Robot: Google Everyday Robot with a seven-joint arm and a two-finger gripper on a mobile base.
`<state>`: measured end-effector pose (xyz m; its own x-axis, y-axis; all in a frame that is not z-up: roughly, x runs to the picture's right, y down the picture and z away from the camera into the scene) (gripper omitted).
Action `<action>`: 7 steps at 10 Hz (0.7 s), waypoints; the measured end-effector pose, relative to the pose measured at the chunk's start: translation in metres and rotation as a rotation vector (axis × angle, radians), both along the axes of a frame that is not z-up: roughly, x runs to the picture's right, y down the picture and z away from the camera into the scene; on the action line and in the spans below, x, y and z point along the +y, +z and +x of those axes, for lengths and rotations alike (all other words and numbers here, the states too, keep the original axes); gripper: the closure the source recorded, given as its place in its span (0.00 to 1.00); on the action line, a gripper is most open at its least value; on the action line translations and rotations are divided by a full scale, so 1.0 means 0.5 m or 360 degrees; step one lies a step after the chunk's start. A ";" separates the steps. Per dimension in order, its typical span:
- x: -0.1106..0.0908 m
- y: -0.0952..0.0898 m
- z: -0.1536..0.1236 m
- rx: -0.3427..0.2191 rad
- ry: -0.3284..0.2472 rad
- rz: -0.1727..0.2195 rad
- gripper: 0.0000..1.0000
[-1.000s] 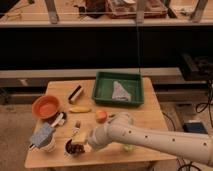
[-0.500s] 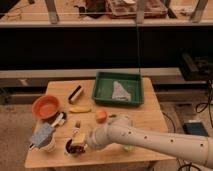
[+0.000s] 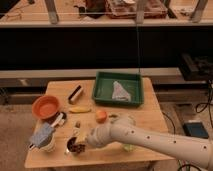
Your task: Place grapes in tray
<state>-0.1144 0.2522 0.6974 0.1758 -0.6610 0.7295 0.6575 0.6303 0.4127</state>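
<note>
Your tool [image 3: 79, 141] is down at the front left of the surface [image 3: 150, 117], its fingers closed together on the grapes [image 3: 73, 146]. The dark bunch sits in a small metal cup there, just at the tool's left tip.

The white arm [image 3: 150, 140] reaches in from the lower right and lies across the front of the surface. A pale green thing [image 3: 129, 148] is mostly hidden behind it, so you cannot tell what it is.

The tray [image 3: 104, 90] is at the far right of the surface, well apart from the grapes. A crumpled clear wrapper [image 3: 119, 91] lies in its middle, and the green floor on either side of the wrapper is bare.

Look at what lies between the bunch and the tray:
- The round orange fruit [image 3: 101, 116] sits near the middle of the surface, just beyond the wrist.
- A banana [image 3: 80, 109] lies left of the fruit.
- A small brownish piece [image 3: 77, 123] sits just behind the tool.

Off to the left, close to the grapes, a white cup [image 3: 46, 144] stands with a grey-blue cloth [image 3: 42, 135] draped over it. Behind that is the orange bowl [image 3: 35, 105]. A dark oblong block [image 3: 75, 93] lies at the back, between the bowl and the tray.
</note>
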 end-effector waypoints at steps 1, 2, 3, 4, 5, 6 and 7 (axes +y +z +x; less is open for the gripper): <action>-0.007 -0.002 0.002 0.0001 0.0005 0.0011 1.00; -0.014 -0.004 -0.001 -0.0002 0.0000 0.0022 1.00; -0.021 -0.005 -0.005 -0.0005 -0.0010 0.0031 1.00; -0.030 -0.009 -0.014 -0.0012 -0.0028 0.0046 1.00; -0.038 -0.014 -0.027 -0.0022 -0.0055 0.0065 1.00; -0.043 -0.017 -0.035 -0.0027 -0.0077 0.0080 1.00; -0.049 -0.021 -0.041 -0.0028 -0.0103 0.0098 1.00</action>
<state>-0.1348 0.2279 0.6869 0.1190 -0.7141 0.6898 0.6885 0.5600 0.4609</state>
